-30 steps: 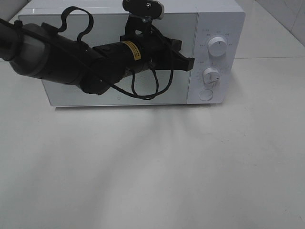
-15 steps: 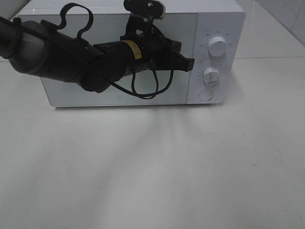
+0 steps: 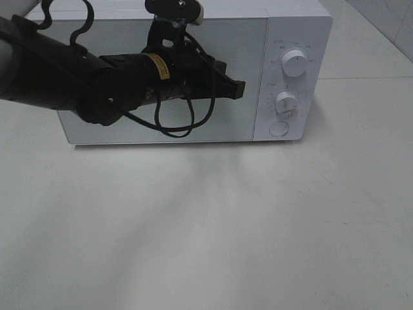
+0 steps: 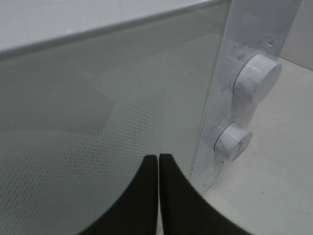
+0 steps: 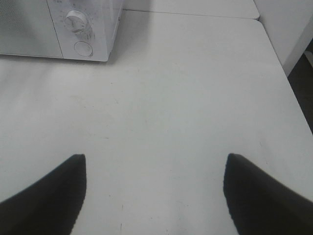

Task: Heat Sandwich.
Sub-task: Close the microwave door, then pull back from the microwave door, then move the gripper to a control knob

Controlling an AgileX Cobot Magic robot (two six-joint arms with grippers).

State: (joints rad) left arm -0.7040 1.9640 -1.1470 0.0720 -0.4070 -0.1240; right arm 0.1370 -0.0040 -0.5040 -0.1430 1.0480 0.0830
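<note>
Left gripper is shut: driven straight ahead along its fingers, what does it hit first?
Most likely the microwave door, close to its edge beside the control panel. The left gripper points at that seam area, though depth makes the exact contact spot uncertain.

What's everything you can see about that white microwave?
The microwave is a white box standing upright on the pale table, its door shut. The door is greyish glass with a fine dotted mesh; nothing inside shows through. Beside it, a white panel carries an upper knob, a lower knob and a round button beneath. The left fingers, shut, point at the door; contact is unclear.
</note>
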